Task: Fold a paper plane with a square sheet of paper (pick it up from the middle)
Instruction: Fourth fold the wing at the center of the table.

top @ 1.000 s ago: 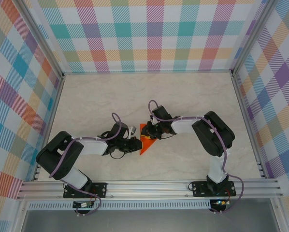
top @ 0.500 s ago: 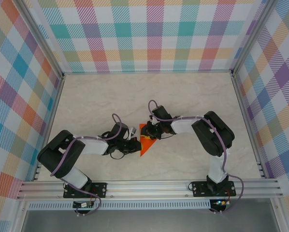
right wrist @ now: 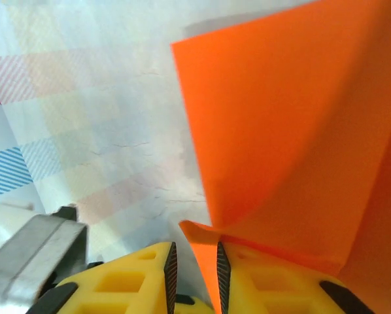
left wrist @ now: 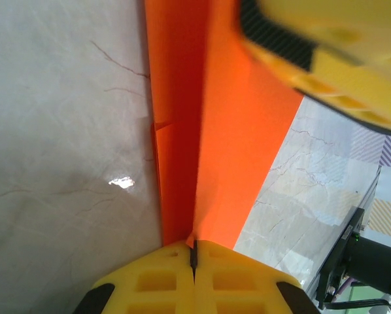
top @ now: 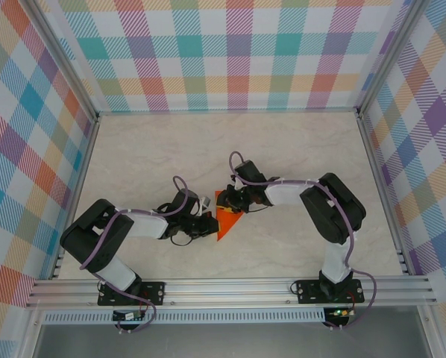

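Top: paper plane (top: 224, 222) at the middle of the table (top: 297, 149), left gripper (top: 210, 222) at its left edge, right gripper (top: 234, 203) at its far end. Left wrist: left gripper (left wrist: 193, 256) pinched tight on the paper plane (left wrist: 228, 131) at its crease. Right wrist: right gripper (right wrist: 195, 275) narrowly parted, paper plane (right wrist: 293, 131) edge in the gap.

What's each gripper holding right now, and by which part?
Left gripper is shut on the plane, pinching the end of its centre crease. Right gripper has its jaws slightly apart at a paper corner, seemingly not clamping it.
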